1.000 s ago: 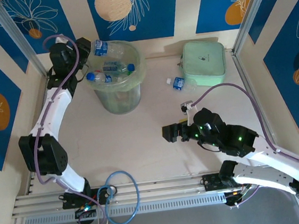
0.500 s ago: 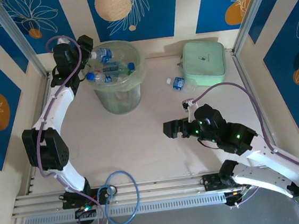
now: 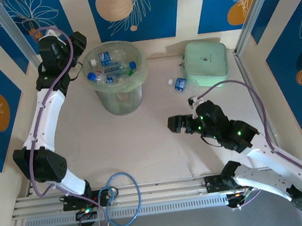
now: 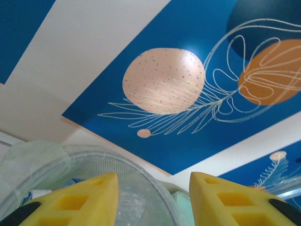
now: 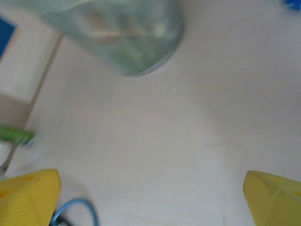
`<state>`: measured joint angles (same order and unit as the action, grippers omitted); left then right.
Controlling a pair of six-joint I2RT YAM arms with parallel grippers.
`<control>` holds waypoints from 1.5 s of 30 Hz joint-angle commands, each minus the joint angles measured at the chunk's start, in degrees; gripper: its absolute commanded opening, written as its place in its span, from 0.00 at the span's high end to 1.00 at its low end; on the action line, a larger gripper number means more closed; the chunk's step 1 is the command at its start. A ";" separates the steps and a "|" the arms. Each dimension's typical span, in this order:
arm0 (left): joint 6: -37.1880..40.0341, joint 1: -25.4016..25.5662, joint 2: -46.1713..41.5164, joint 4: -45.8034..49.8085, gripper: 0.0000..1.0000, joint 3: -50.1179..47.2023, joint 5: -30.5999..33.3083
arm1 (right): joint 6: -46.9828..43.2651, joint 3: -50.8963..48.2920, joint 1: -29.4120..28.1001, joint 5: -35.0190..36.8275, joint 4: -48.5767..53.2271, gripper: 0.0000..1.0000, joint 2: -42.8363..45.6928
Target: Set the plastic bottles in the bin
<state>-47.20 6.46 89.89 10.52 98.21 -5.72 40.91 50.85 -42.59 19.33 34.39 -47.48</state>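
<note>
Since a second earlier, left gripper (image 3: 77, 43) had dropped its bottle, which lay with the other plastic bottles (image 3: 108, 66) inside the bin (image 3: 118, 101). That arm had pulled back left of the rim. Jaws parted, nothing between them, just outside the bin's far-left edge and close to the back wall. Bin stood far left on the table (image 3: 143, 146). Loose bottle (image 3: 179, 83) lay on its side, just beside the mint green case (image 3: 206, 63), far right. Right gripper (image 3: 175, 124) was spread wide and empty over mid-right table, with bare surface between it and the bin. Blue cable loop (image 3: 122, 199) lay at the near edge.
</note>
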 commanded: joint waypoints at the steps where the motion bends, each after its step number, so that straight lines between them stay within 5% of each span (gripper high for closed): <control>1: 5.77 1.82 -4.95 4.27 0.55 0.09 -4.07 | 0.59 3.94 9.56 -0.05 5.16 0.01 -4.26; 5: 9.64 6.11 -11.83 6.52 0.55 -5.05 -7.96 | -4.05 7.52 21.66 -8.72 2.38 0.01 -13.75; 12: 15.17 13.71 -25.28 11.17 0.55 -19.40 -11.71 | -10.91 18.35 27.54 -7.24 -1.05 0.01 -33.25; 18: 15.04 20.41 -31.97 14.35 0.52 -31.73 -10.98 | -15.62 27.45 29.46 -6.01 -2.81 0.01 -45.89; 24: 12.31 21.58 -36.61 13.94 0.52 -39.87 -10.40 | -21.12 34.53 29.76 -4.40 -3.98 0.01 -55.89; 45: 12.40 21.62 -37.92 13.01 0.51 -45.19 -9.43 | -27.85 45.64 30.24 -1.31 -1.62 0.01 -72.77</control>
<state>-34.59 27.68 51.96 25.30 52.82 -15.86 14.28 96.53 -12.49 17.98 31.07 -119.42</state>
